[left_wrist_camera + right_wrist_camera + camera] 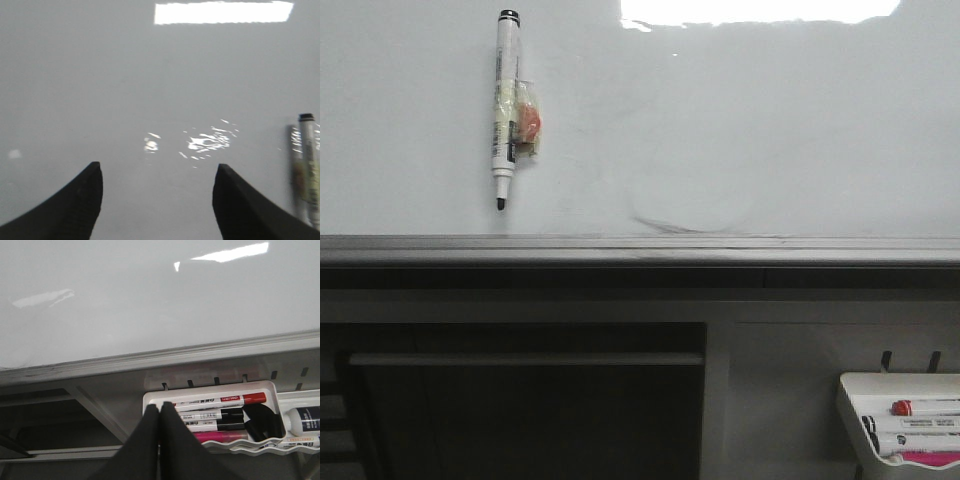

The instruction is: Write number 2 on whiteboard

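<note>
Here the glossy whiteboard [770, 120] carries only a marker [504, 108], left fingers [75, 200] spread, right fingers [170, 440] pressed together empty

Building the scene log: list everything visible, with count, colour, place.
whiteboard: 1, glossy white, grey lower rim, fills upper front view; no digit on it, only a faint smudge.
marker: 1, white, black cap and tip, lying on board upper left, tip toward the rim, orange-clear tag at its side.
marker tray: 2, white, below board at right.
tray markers: red-capped, black-capped, pink.
left hand: open, over board.
right hand: shut, empty, at tray.
</note>
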Motion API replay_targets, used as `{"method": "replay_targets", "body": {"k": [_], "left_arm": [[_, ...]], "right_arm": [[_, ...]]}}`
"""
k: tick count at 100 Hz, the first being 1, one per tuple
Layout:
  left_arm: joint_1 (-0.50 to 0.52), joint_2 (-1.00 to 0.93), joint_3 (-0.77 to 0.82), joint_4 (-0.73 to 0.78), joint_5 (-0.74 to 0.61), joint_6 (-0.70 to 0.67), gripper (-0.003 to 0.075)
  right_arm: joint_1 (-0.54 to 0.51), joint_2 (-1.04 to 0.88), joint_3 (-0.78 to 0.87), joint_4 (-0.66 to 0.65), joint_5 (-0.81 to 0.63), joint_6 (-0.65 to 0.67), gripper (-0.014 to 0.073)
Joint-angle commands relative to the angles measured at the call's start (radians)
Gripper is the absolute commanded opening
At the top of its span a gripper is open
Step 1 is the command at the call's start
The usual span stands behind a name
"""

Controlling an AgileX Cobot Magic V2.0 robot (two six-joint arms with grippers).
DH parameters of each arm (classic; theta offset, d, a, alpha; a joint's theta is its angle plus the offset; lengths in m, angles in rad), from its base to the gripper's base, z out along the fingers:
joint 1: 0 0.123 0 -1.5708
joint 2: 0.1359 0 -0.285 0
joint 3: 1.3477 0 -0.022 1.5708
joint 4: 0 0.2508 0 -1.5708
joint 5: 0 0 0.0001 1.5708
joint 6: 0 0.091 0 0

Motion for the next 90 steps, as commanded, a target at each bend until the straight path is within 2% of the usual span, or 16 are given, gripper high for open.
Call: {"method": "replay_targets", "body": {"k": [1, 17, 28, 34, 49, 75, 90], "left_arm": [[-0.120, 0.085, -0.027, -0.005, -0.145, 0.001, 0.0440], [-0.393, 0.267, -0.027, -0.040, -0.337, -0.006, 0.0440], [-0.516, 0.423, -0.030, -0.124, -0.480, -0.006, 0.0440], [-0.561, 0.504, -0.044, -0.162, -0.513, -0.006, 0.0440], [-0.607, 0.656, -0.102, -0.178, -0.524, -0.006, 0.0440], [-0.607, 0.792, -0.190, -0.239, -0.567, -0.006, 0.0440], [-0.607, 0.846, -0.219, -0.345, -0.569, -0.006, 0.0439]], "right_arm": [[0.000, 0.017, -0.024, 0.008, -0.068, -0.034, -0.0050], [0.000, 0.017, -0.024, 0.008, -0.111, -0.059, -0.0050], [0.000, 0.017, -0.024, 0.008, -0.111, -0.059, -0.0050], [0.000, 0.017, -0.024, 0.008, -0.111, -0.059, -0.0050], [0.000, 0.017, -0.024, 0.008, -0.115, -0.059, -0.0050], [0.000, 0.017, -0.024, 0.008, -0.125, -0.059, -0.0050], [0.001, 0.017, -0.024, 0.010, -0.134, -0.059, -0.0050]]}}
